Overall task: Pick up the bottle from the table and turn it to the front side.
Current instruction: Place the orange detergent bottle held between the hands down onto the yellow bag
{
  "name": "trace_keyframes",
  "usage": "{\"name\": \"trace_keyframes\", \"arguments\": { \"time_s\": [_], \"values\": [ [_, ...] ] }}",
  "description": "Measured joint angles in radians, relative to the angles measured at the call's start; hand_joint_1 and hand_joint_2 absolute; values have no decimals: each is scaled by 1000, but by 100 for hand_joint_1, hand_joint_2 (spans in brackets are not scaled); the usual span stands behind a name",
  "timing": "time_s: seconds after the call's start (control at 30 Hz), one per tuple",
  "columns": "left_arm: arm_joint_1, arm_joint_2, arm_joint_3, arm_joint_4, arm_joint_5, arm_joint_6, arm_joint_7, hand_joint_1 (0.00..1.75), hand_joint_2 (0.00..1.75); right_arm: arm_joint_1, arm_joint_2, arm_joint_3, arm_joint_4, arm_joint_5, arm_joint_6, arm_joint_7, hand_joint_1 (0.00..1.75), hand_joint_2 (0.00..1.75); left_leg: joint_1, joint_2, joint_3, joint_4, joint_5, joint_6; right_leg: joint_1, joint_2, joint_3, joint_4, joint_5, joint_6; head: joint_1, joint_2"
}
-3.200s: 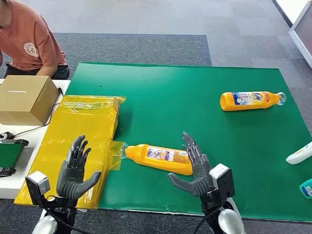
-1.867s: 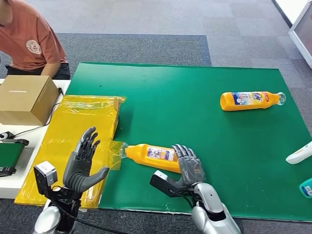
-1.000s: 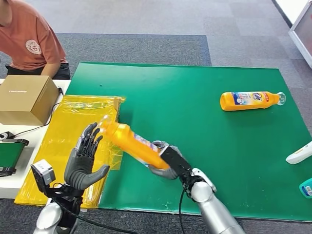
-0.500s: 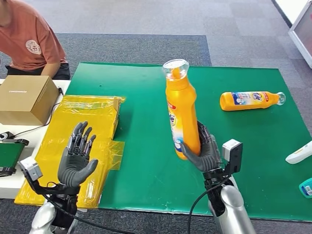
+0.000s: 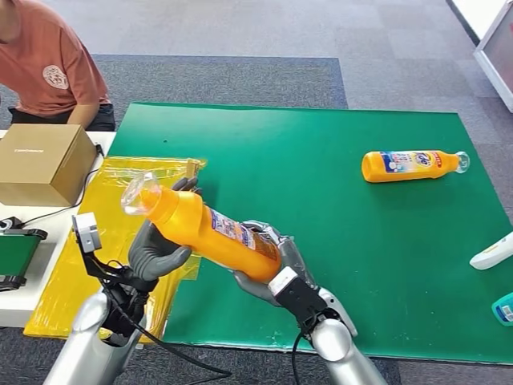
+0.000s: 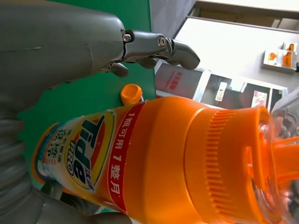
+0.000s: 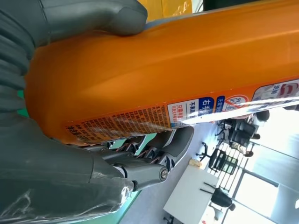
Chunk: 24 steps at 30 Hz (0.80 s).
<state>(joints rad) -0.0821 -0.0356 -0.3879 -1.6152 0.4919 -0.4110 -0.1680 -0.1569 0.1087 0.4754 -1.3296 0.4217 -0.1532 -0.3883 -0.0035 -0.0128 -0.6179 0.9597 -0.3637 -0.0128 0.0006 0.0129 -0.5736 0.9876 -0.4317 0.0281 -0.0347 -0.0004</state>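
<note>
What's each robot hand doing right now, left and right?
Left robot hand: open beside the neck end of the orange bottle.
Right robot hand: holding the same bottle's base end.

There are 2 orange bottles: 1 held bottle (image 5: pixel 212 231) and 1 lying bottle (image 5: pixel 411 165) on 1 green mat (image 5: pixel 339 208). 1 cardboard box (image 5: pixel 42 160), 1 yellow bag (image 5: pixel 115 208), 1 person (image 5: pixel 48 68).

Bottle (image 5: pixel 212 228): glossy orange plastic, smooth; printed label; ribbed orange collar under clear plastic cap (image 5: pixel 134 193). Hands (image 5: pixel 159 249): matt grey plastic, metal pins at fingers (image 6: pixel 160 45). Table (image 5: pixel 339 241): matt green cloth-like cover. Bag (image 5: pixel 115 208) at 9 o'clock: shiny yellow film, wrinkled. Box (image 5: pixel 42 160): matt cardboard.
</note>
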Motion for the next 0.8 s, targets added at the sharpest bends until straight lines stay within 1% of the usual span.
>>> {"name": "trace_keyframes", "arguments": {
  "time_s": [0.2, 0.33, 0.37, 0.47, 0.5, 0.63, 0.8],
  "values": [
    [-22, 11, -24, 20, 3, -8, 3, 0, 175, -10, 0, 23, 12, 9, -4, -1, 175, 175, 0, 0, 0, 0, 0, 0, 0, 0, 0, 0, 0, 0, 0, 0],
    [-55, 22, -62, 35, 3, -21, 23, 0, 175, -18, 1, 50, 21, 51, -13, -2, 175, 175, 0, 0, 0, 0, 0, 0, 0, 0, 0, 0, 0, 0, 0, 0],
    [-67, 24, -73, 39, 1, -23, 27, 16, 175, -21, 1, 57, 24, 59, -16, -1, 175, 175, 0, 0, 0, 0, 0, 0, 0, 0, 0, 0, 0, 0, 0, 0],
    [-96, 35, -103, 54, -12, -23, 36, 147, 175, -33, 2, 74, 34, 70, -24, 4, 175, 175, 0, 0, 0, 0, 0, 0, 0, 0, 0, 0, 0, 0, 0, 0],
    [-104, 41, -112, 59, -23, -21, 36, 175, 175, -37, 2, 78, 38, 71, -27, 7, 175, 175, 0, 0, 0, 0, 0, 0, 0, 0, 0, 0, 0, 0, 0, 0],
    [-119, 66, -130, 70, -70, -3, 24, 175, 175, -44, 2, 84, 52, 71, -40, 19, 175, 175, 0, 0, 0, 0, 0, 0, 0, 0, 0, 0, 0, 0, 0, 0],
    [-119, 91, -132, 72, -91, 6, 17, 175, 175, -45, 0, 89, 60, 73, -45, 25, 175, 175, 0, 0, 0, 0, 0, 0, 0, 0, 0, 0, 0, 0, 0, 0]
  ]
}}
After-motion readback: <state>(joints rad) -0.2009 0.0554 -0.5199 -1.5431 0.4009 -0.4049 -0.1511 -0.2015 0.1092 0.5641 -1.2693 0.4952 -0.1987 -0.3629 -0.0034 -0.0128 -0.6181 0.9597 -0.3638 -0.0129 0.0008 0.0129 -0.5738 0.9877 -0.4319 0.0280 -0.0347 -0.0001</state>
